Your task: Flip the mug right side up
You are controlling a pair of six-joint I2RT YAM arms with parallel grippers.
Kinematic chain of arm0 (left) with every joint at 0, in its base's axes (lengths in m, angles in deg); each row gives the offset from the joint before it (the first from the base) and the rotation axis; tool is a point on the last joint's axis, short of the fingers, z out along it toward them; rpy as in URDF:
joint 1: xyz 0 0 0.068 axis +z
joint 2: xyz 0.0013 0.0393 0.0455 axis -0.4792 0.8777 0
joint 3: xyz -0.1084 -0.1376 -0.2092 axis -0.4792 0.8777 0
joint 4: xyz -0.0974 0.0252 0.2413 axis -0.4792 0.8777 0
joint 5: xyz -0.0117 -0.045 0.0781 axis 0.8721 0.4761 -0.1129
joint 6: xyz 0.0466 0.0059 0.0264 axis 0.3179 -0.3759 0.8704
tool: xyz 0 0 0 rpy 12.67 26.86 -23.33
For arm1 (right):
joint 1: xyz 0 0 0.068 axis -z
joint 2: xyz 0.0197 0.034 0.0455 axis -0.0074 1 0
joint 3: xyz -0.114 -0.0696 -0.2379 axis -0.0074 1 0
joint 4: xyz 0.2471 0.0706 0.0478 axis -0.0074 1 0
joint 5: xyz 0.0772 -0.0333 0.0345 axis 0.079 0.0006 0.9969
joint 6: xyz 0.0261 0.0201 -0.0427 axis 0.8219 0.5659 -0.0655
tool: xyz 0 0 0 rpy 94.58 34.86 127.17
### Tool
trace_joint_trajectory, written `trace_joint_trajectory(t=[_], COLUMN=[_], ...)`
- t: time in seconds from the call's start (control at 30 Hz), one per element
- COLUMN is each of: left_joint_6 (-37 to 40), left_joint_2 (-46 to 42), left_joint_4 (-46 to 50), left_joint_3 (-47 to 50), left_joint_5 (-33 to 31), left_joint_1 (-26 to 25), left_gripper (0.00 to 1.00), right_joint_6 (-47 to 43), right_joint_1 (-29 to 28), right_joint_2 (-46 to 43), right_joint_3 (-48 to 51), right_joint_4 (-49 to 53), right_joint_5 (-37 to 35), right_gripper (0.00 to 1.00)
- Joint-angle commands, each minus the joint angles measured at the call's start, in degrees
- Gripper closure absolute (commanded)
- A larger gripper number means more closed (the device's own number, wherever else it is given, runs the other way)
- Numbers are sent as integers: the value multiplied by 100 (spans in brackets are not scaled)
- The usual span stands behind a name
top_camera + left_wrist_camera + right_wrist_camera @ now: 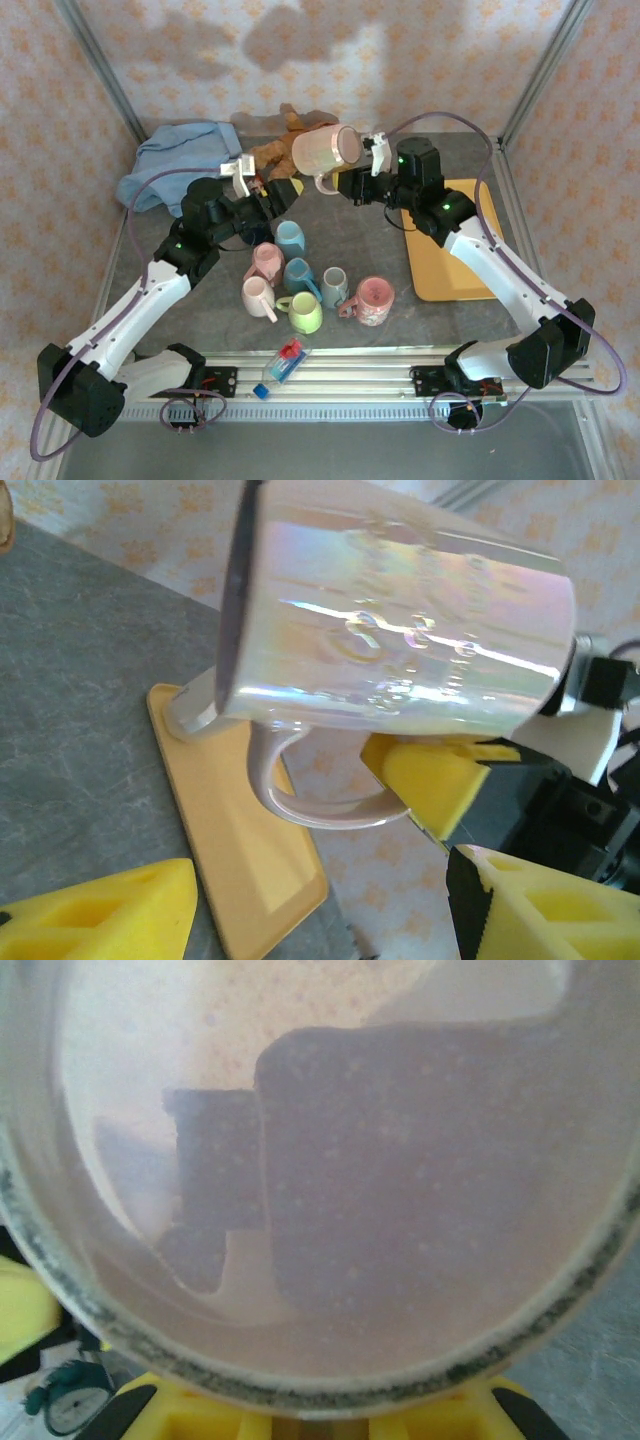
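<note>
The pearly pink mug [327,150] hung on its side above the bench [350,245], upper middle of the overhead frame, its handle pointing down. The right fingers [430,780] were clamped on its handle. The left fingers [110,910] stood wide apart near it, holding nothing.

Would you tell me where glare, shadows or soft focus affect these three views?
Top external: arm shadows fall on the back wall; the light is otherwise even. Left wrist: bright iridescent glare streaks across the mug, and the near yellow fingers look soft. Right wrist: the mug's base sits too close and is blurred, with dark reflections.
</note>
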Motion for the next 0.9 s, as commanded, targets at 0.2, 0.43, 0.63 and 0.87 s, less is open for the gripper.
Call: trace_joint_trajectory(t=[0.2, 0.43, 0.63, 0.87], left_joint_6=[-1674, -2470, -3039, -3075], left_joint_2=[282, 588, 819, 908], left_joint_4=[-1927, -2893, -3697, -3701], left_joint_3=[392, 483, 518, 385], left_joint_5=[9, -87, -287, -295], left_joint_1=[38, 38, 38, 43], left_gripper=[32, 31, 32, 32], right_joint_6=[996, 1459, 1916, 2303], right_joint_1=[-29, -24, -25, -24], right_joint_2=[-155, -111, -1, 62], right_joint_3=[-405, -381, -381, -320], right_joint_4=[-1723, -2092, -2382, -2661], right_joint_5=[419, 458, 591, 644], right_gripper=[100, 100, 100, 100])
